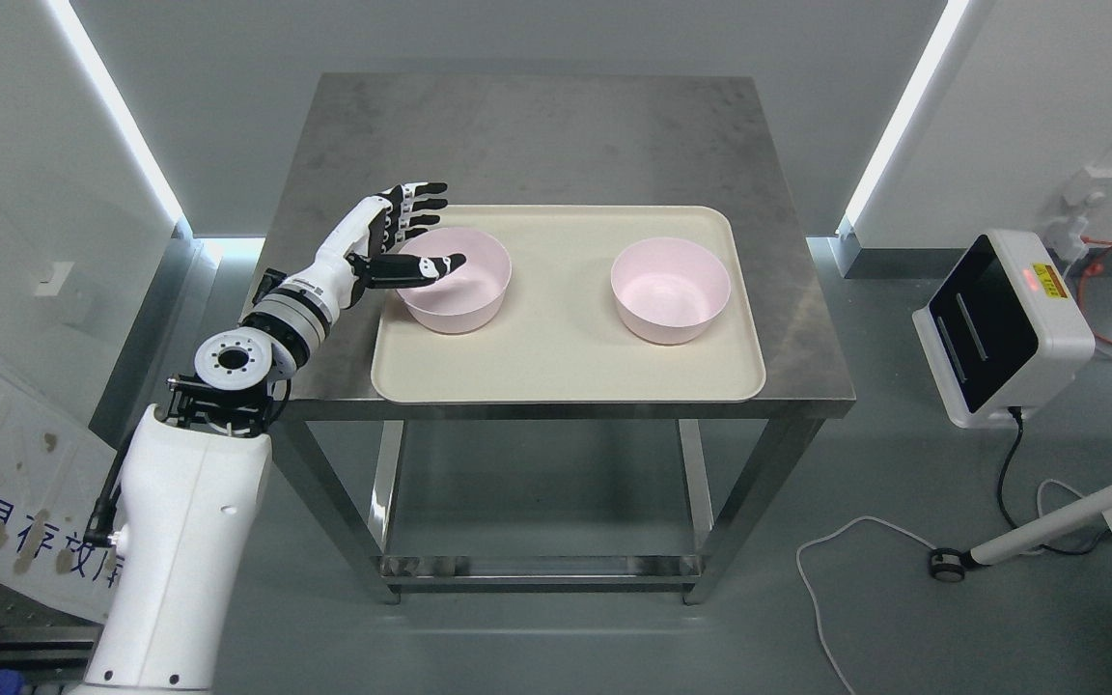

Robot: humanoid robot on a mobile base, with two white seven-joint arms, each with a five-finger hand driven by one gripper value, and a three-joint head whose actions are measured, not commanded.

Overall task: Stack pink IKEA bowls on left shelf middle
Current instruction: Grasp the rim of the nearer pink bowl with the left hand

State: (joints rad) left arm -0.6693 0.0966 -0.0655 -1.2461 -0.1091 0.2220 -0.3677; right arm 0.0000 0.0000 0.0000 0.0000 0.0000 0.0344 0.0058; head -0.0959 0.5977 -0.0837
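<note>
Left hand is hovering at the left bowl on the tray on the bench, fingers spread and empty, thumb over the near-left rim, bowl just to its right; second bowl is sitting well apart, further right.

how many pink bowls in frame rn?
2, both upright on the beige tray. Left bowl sits at the tray's left end with the left hand open at its rim; right bowl sits apart toward the right end. None stacked or hidden.
</note>
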